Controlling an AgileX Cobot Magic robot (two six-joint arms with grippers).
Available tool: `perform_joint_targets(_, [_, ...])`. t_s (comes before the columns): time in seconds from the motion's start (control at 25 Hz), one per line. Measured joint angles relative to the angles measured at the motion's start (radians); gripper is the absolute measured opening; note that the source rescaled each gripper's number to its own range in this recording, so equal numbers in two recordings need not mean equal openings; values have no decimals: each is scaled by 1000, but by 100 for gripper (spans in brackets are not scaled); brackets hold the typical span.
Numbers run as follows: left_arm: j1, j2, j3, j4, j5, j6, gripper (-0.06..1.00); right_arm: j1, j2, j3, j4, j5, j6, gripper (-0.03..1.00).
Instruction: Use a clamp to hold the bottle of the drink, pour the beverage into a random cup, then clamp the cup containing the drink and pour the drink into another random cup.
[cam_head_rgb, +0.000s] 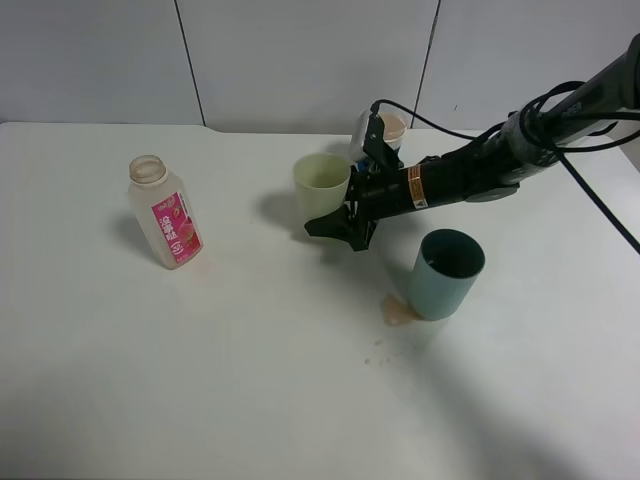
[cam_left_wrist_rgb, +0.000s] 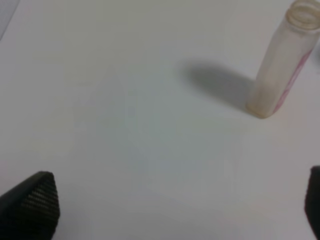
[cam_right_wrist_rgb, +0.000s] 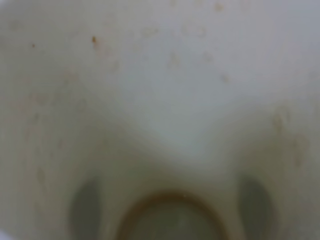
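The uncapped clear bottle (cam_head_rgb: 163, 212) with a pink label stands at the left of the table; it also shows in the left wrist view (cam_left_wrist_rgb: 282, 60). A pale yellow cup (cam_head_rgb: 321, 183) stands upright at the middle back, and it fills the right wrist view (cam_right_wrist_rgb: 160, 100), with brown specks and a brown ring low down. My right gripper (cam_head_rgb: 340, 228) has its jaws either side of the cup's lower part, closed against it. A teal cup (cam_head_rgb: 446, 273) stands to the right front. My left gripper (cam_left_wrist_rgb: 175, 205) is open and empty above bare table, well short of the bottle.
A small brown spill (cam_head_rgb: 400, 313) lies on the table by the teal cup's base, with a few drops in front of it. A pale pink-topped thing (cam_head_rgb: 384, 130) sits behind the right arm. The white table (cam_head_rgb: 250, 380) ends at a wall behind.
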Motion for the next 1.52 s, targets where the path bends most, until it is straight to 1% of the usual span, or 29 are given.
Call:
perform_joint_targets(0.68, [0,0,0,0,0,0,100,0,3,-2,3,-9,-13,0])
perform_joint_targets(0.72, [0,0,0,0,0,0,100,0,5,-2,3,-15,-1,6])
perform_joint_targets(0.76, [0,0,0,0,0,0,100,0,8,-2,3,-19,4,22])
perform_joint_targets(0.8, [0,0,0,0,0,0,100,0,10,-2,4,-19,4,43])
perform_joint_targets(0.88, [0,0,0,0,0,0,100,0,13,-2,5,-19,4,76])
perform_joint_targets(0.92, [0,0,0,0,0,0,100,0,13,-2,5,-19,4,86])
perform_joint_targets(0.96, [0,0,0,0,0,0,100,0,13,-2,8,-19,4,91])
perform_joint_targets(1.04, [0,0,0,0,0,0,100,0,8,-2,8,-19,7,97])
perform_joint_targets(1.2, [0,0,0,0,0,0,100,0,-30,-1,8,-19,31,99])
perform_joint_targets(1.32, [0,0,0,0,0,0,100,0,-86,-1,11,-19,86,100])
perform_joint_targets(1.52, [0,0,0,0,0,0,100,0,-203,-1,10,-19,217,100])
